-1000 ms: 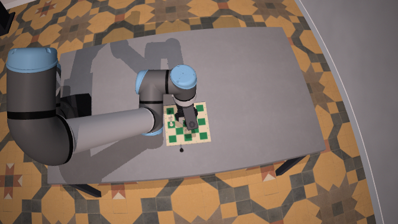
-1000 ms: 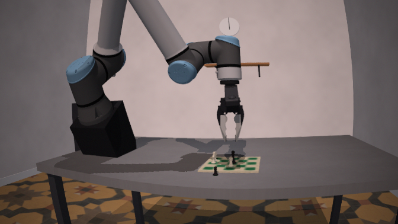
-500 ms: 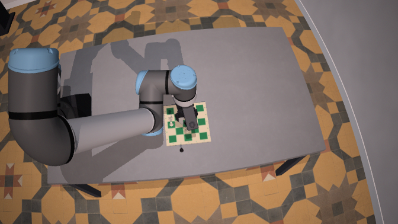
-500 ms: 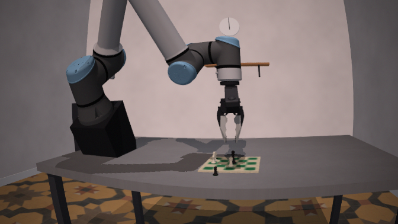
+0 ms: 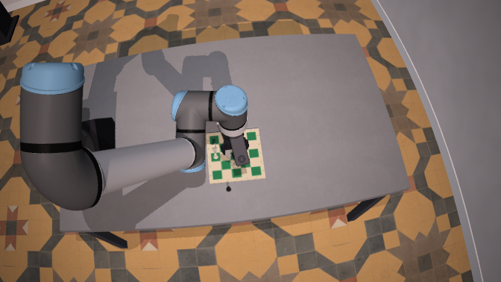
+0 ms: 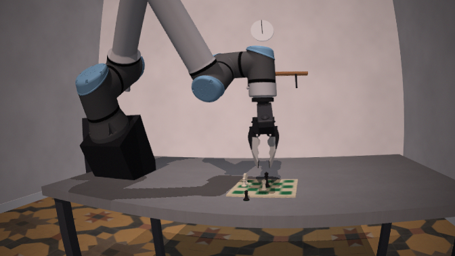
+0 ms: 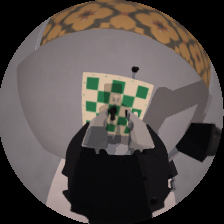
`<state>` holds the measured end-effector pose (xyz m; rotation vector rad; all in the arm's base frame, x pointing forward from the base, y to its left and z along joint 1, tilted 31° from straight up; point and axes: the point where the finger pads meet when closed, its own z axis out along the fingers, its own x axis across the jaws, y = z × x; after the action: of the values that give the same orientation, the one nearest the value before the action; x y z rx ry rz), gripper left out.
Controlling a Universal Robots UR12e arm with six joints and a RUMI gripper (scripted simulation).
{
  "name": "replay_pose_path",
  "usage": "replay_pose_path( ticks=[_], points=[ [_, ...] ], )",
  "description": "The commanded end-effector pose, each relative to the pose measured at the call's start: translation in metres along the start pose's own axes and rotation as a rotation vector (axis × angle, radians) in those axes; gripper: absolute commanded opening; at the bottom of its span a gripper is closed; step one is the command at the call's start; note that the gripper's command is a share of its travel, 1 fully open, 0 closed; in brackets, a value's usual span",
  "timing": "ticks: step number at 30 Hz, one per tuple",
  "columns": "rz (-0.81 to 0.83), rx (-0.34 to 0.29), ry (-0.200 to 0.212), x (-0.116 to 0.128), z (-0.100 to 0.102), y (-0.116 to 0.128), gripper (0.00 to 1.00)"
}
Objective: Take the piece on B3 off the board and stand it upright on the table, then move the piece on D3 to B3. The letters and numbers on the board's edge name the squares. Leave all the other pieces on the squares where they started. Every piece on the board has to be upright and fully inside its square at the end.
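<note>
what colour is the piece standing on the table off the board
Black. The lone piece beside the board shows best in the exterior view.

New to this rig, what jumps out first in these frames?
The big grey arm with blue joint caps reaches from its black pedestal at the table's left end. Its end effector hangs empty and part-closed above the small green chessboard. One black piece stands upright on the table just off the board's near edge.

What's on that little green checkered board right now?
On the board stand two white pieces and one black piece. Squares behind them are partly hidden. The empty gripper hovers above.
</note>
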<state>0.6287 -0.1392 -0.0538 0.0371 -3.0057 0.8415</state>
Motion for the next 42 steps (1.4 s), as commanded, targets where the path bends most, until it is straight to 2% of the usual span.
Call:
replay_pose_path(
  ticks=[1, 22, 42],
  points=[
    [0.000, 0.000, -0.001, -0.001, 0.006, 0.000, 0.22],
    [0.000, 0.000, -0.001, -0.001, 0.031, 0.000, 0.22],
    [0.000, 0.000, -0.001, -0.001, 0.034, 0.000, 0.22]
  ],
)
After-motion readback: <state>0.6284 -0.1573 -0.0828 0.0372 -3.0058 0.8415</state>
